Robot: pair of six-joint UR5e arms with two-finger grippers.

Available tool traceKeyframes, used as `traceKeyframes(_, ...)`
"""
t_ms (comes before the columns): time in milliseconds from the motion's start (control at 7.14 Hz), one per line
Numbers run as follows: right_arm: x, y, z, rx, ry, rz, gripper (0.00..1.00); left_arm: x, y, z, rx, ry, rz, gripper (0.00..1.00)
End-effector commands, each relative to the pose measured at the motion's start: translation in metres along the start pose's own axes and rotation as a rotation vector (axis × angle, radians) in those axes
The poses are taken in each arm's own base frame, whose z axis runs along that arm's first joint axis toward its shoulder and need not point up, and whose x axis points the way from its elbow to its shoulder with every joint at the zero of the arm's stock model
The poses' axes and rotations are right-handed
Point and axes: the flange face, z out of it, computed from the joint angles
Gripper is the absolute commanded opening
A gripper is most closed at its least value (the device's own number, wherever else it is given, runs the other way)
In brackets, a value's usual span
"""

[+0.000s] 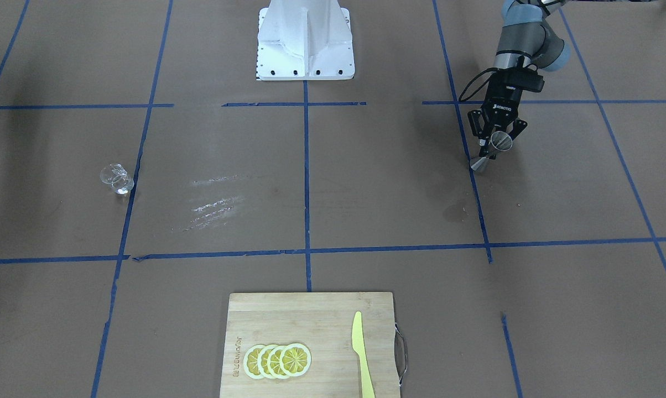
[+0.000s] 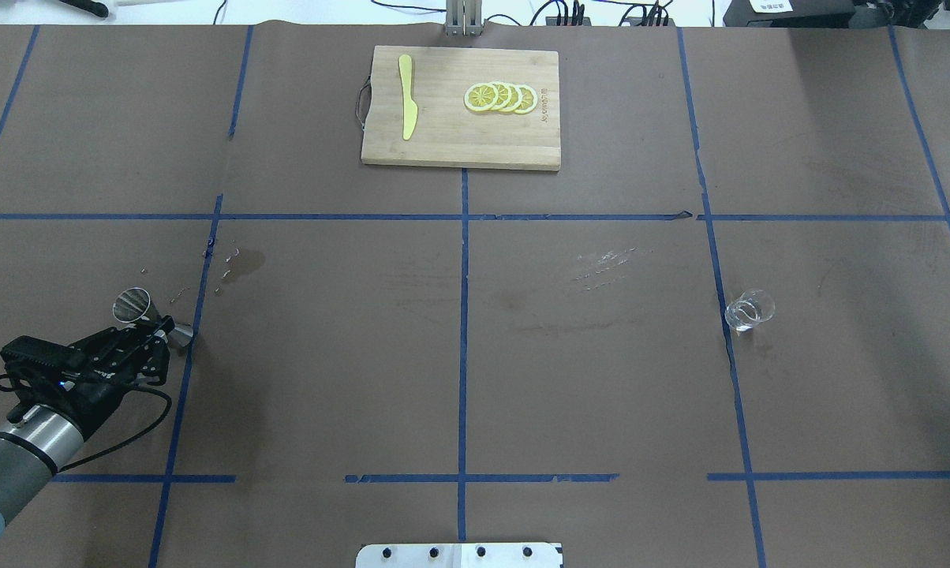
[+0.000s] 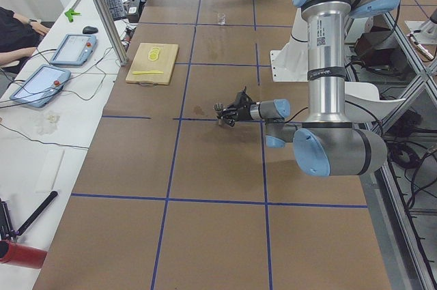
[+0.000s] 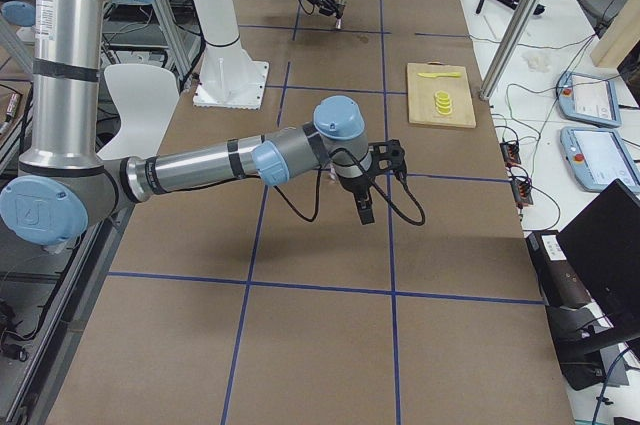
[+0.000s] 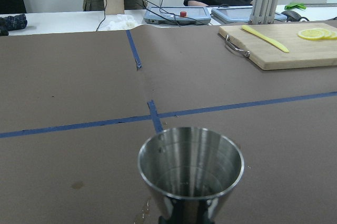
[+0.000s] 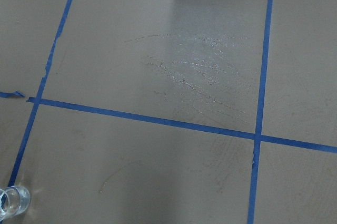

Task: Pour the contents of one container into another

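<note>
Front view: left gripper (image 1: 496,145) is clamping the jigger (image 1: 480,162) at its waist, right by a tape line (image 1: 477,193) on the view's right. The jigger is sitting low at the table (image 1: 366,193); cannot tell if touching. Glass (image 1: 116,179) is standing alone on the view's left, well apart. Board (image 1: 311,326) is carrying lemon slices (image 1: 277,360) and a knife (image 1: 362,354).

Overhead: jigger is showing far left, glass far right, with a wet stain (image 2: 242,264) lying near the jigger.

Left side view: near arm is reaching low with the jigger at its tip.

Right side view: right gripper (image 4: 365,213) is pointing down over mid-table, wide open.

Left wrist: the jigger's cup is facing mouth up, bottom centre.

Right wrist: glass is peeking in at the bottom-left corner.
</note>
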Motion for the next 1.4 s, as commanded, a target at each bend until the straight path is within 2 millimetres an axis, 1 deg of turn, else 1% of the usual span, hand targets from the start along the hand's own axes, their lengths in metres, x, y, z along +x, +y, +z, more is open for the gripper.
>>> traceKeyframes(0,0.0,0.0,0.0,0.0,0.0,0.0,1.0,-0.001,-0.009,-0.007,0.049,0.058,0.058,0.0)
traceKeyframes(140,0.0,0.0,0.0,0.0,0.0,0.0,1.0,-0.003,-0.017,-0.014,0.092,0.11,0.022,0.0)
traceKeyframes(280,0.001,0.0,0.0,-0.001,0.001,0.001,1.0,0.001,-0.024,-0.017,0.111,0.131,0.045,0.0)
traceKeyframes(420,0.001,0.0,0.0,-0.001,0.001,0.001,1.0,0.013,-0.034,-0.022,0.134,0.168,0.114,0.0)
traceKeyframes(560,0.001,0.0,0.001,-0.003,0.001,0.004,1.0,0.025,-0.04,-0.025,0.156,0.244,0.128,0.0)
traceKeyframes(700,0.001,0.0,0.001,-0.003,0.001,0.004,1.0,0.023,-0.035,-0.025,0.142,0.277,0.176,0.0)
traceKeyframes(840,0.002,0.001,0.001,-0.003,0.001,0.004,1.0,0.026,-0.037,-0.025,0.15,0.284,0.213,0.0)
traceKeyframes(980,0.002,0.001,0.002,-0.005,0.002,0.006,1.0,0.029,-0.04,-0.025,0.142,0.328,0.302,0.0)
traceKeyframes(1120,0.003,0.001,0.002,-0.005,0.003,0.006,1.0,0.034,-0.059,-0.014,0.191,0.395,0.523,0.0)
traceKeyframes(1260,0.004,0.001,0.003,-0.007,0.004,0.009,1.0,0.054,-0.069,-0.01,0.232,0.471,0.549,0.0)
